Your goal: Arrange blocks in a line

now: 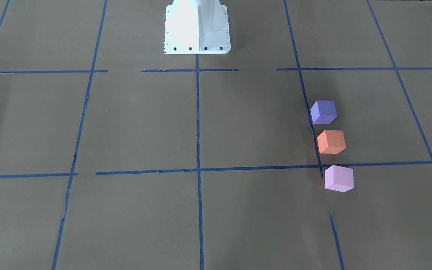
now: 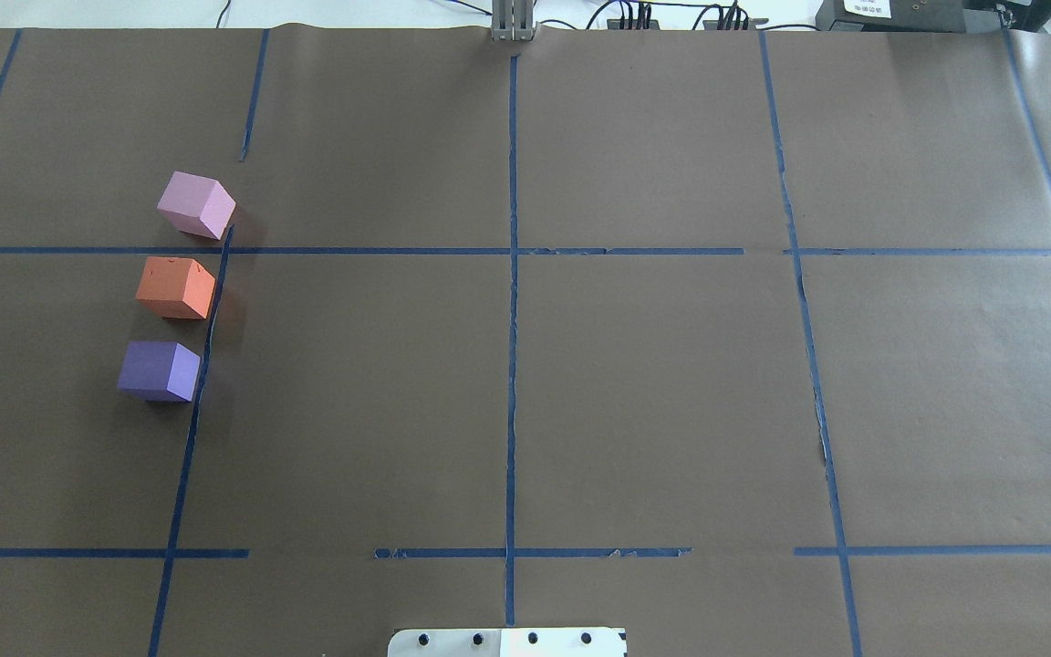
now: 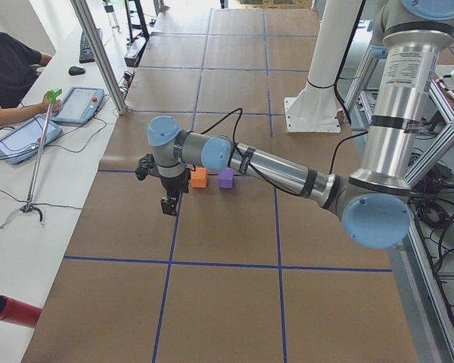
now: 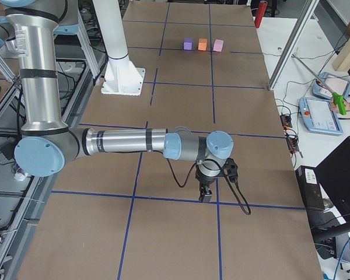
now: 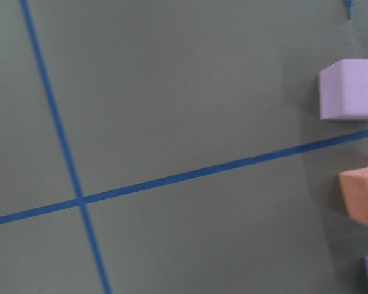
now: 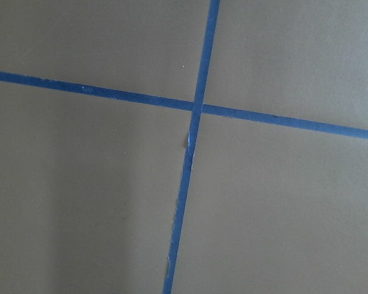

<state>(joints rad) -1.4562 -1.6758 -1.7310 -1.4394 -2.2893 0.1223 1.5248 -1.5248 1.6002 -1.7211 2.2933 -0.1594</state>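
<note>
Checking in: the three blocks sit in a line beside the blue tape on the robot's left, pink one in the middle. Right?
Not quite: the orange block is in the middle. The pink block is at the far end, the blue-violet block nearest the robot. The overhead exterior view shows it; the rest holds.

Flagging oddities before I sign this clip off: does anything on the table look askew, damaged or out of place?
Nothing serious. The pink block, orange block and blue-violet block sit apart in a row beside a blue tape line, each turned a little differently. A tape strip on the robot's right is frayed.
</note>
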